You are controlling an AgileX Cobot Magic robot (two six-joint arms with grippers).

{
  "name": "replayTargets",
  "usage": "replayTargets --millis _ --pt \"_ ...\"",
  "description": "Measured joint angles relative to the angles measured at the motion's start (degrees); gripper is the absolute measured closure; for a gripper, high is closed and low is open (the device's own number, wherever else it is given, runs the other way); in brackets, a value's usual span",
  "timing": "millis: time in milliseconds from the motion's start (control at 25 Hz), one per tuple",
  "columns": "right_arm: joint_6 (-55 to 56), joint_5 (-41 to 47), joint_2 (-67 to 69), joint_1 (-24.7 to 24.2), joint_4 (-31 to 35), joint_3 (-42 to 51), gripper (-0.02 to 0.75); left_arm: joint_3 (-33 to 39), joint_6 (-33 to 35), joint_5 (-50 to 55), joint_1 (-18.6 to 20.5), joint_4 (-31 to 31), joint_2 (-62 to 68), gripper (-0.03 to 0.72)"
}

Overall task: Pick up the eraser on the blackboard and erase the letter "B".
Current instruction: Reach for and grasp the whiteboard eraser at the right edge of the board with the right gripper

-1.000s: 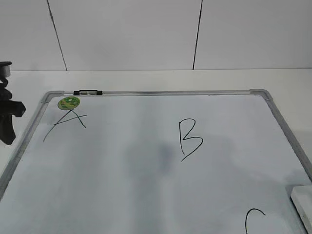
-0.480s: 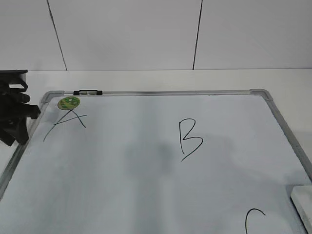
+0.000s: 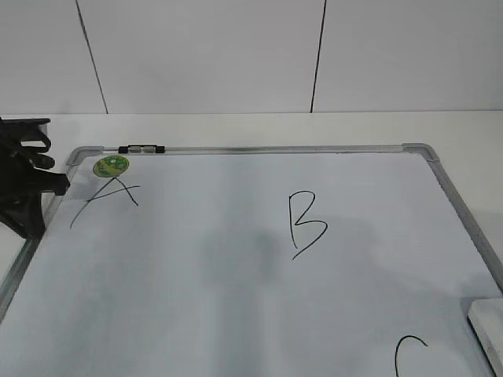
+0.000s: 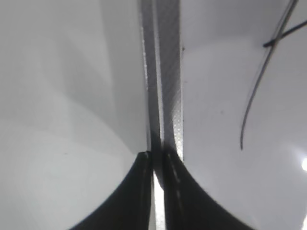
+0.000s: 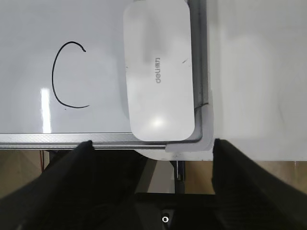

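Observation:
The blackboard [image 3: 275,148] is a white dry-erase board with a grey frame, lying flat. The black letter "B" [image 3: 305,224] is at its middle, intact. The white eraser [image 3: 487,322] lies at the board's near right corner. In the right wrist view the eraser [image 5: 158,72] lies against the frame [image 5: 72,139], just ahead of my right gripper [image 5: 152,143], which is open and empty. My left gripper [image 3: 27,212] hangs over the board's left edge. In the left wrist view it [image 4: 156,160] is shut and empty above the frame [image 4: 165,72].
A scrawled "A" [image 3: 106,200] and a green round sticker [image 3: 111,166] are at the board's far left corner. A curved "C" [image 3: 409,353] is beside the eraser, also in the right wrist view [image 5: 69,74]. A black clip [image 3: 141,148] sits on the far frame. A white wall stands behind.
My left gripper has moved right and slightly down the picture, from off the board's left edge to over its frame. The eraser and letters have not moved.

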Motion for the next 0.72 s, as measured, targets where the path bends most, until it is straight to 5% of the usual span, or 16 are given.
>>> replayTargets --millis 720 --pt "2.2 -0.3 11.4 0.0 0.5 0.0 0.092 -0.1 -0.7 0.1 0.0 -0.4 0.0 0.669"
